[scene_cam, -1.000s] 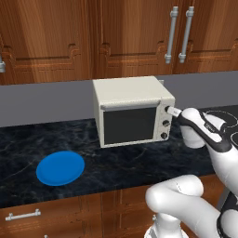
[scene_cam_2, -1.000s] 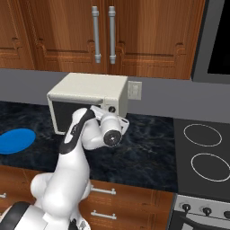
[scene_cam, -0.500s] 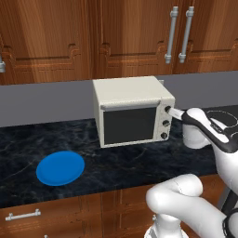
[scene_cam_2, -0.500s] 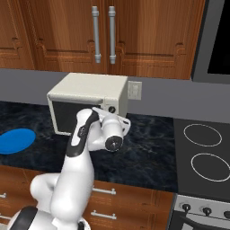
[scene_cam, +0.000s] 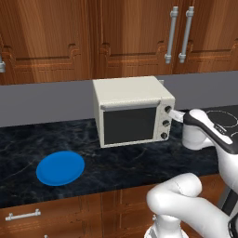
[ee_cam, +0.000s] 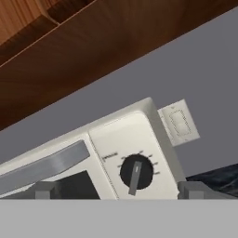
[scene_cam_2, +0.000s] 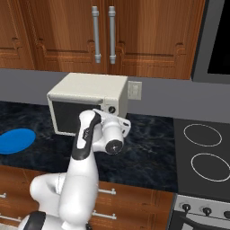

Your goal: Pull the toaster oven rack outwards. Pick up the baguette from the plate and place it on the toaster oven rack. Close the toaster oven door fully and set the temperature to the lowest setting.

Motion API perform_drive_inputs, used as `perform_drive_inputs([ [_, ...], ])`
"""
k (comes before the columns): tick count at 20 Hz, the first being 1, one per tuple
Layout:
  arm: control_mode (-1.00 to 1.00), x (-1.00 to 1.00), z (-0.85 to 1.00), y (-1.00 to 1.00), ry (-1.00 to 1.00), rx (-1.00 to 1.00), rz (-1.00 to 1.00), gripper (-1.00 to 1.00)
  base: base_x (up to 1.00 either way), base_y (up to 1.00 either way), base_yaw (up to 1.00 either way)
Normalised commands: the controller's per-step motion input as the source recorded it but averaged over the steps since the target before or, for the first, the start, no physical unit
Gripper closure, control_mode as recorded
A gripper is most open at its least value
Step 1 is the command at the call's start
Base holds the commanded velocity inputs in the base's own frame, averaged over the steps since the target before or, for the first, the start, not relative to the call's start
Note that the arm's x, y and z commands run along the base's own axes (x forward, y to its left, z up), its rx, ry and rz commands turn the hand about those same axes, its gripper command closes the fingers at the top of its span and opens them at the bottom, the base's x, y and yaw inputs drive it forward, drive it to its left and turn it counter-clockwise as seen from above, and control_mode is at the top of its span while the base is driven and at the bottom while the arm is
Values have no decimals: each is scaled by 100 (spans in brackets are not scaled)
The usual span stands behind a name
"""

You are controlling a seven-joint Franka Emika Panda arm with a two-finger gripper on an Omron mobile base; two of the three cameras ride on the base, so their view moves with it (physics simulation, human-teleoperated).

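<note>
Over the last second we have edged our tool (scene_cam: 175,115), jaws spread wide and empty, back from the top knob (ee_cam: 135,171) on the toaster oven (scene_cam: 125,93) at frame centre. The toaster oven door (scene_cam: 129,124) is shut; the plate (scene_cam: 60,168) on the bench (scene_cam: 28,139) at lower left is bare, so only the temperature remains.

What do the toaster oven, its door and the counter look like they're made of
Toaster oven: cream, matte shell, likely painted metal or plastic; flat even colour, no shine.
Toaster oven door: dark pane, probably glass, in a cream frame with a pale bar handle.
Counter: dark stone look, like polished marble or granite; pale veins run through it.
</note>
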Motion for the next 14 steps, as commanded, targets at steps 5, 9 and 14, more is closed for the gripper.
perform_drive_inputs([
  [5, -100, 0, 0, 1, 0, 0, 0, -100, 0, 0, 0],
  [9, -100, 0, 0, 1, -7, -1, -1, -100, 0, 0, 0],
  [14, -100, 0, 0, 6, -12, -1, 0, -100, 0, 0, 0],
])
